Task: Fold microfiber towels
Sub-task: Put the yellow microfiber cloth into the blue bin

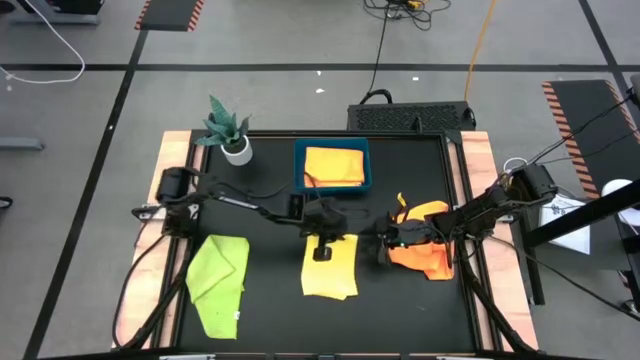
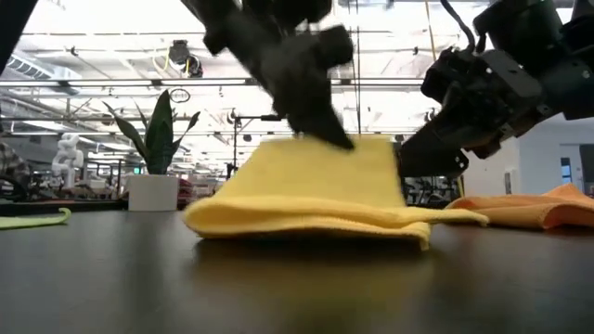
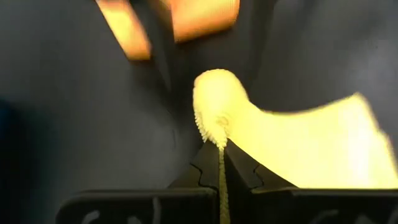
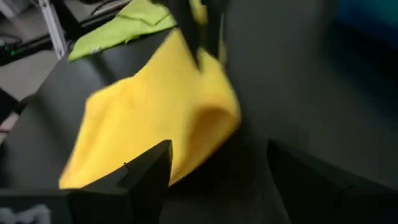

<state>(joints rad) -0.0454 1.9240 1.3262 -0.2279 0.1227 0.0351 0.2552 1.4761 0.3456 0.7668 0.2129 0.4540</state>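
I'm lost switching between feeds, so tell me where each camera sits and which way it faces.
High: overhead, looking straight down on the table; both arms show.
Low: at tabletop height, facing across the yellow towel; both arms enter from above.
Left wrist: behind the left gripper, shut on a yellow towel edge.
Right wrist: behind the open right gripper, facing that towel.
All four share the yellow towel.

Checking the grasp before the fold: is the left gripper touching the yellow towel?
Touching. The left wrist view shows the left gripper shut on an edge of the yellow towel, cloth pinched between its fingers.
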